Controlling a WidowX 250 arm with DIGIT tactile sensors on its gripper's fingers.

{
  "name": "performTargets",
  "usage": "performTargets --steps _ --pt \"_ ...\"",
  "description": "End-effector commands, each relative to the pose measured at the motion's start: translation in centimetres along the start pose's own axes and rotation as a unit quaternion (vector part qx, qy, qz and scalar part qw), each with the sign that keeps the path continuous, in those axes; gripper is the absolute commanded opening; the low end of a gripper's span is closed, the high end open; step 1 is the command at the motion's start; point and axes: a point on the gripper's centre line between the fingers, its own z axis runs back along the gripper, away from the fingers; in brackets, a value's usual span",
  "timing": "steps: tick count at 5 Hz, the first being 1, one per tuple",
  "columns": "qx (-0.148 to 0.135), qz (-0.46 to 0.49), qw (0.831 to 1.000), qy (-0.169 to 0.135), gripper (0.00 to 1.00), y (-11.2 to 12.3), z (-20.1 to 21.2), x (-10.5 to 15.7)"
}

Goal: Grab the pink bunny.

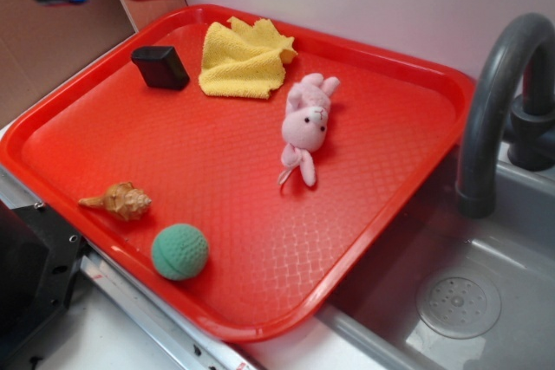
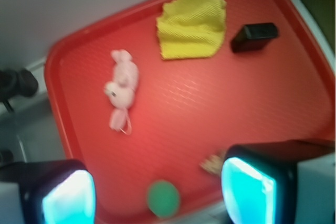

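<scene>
The pink bunny lies flat on the red tray, just below the yellow cloth and well apart from the green ball, the shell and the black block. The gripper hangs above the tray, its fingers spread wide and holding nothing.

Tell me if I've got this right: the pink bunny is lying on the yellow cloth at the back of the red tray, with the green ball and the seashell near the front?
Not quite. The pink bunny lies on the bare red tray, beside the yellow cloth and apart from it, as the exterior view shows. The rest holds: the green ball and the seashell sit near the front.
</scene>
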Motion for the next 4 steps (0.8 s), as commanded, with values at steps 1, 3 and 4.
performTargets --steps 1,3,4 --pt "0.001 0.014 1.0 -0.026 1.0 -3.0 -3.1 3.2" --pt "0.037 0.009 0.999 -0.009 1.0 -4.3 -10.2 5.1" --pt "0.051 0.001 0.999 -0.002 1.0 -4.6 -11.9 5.0"
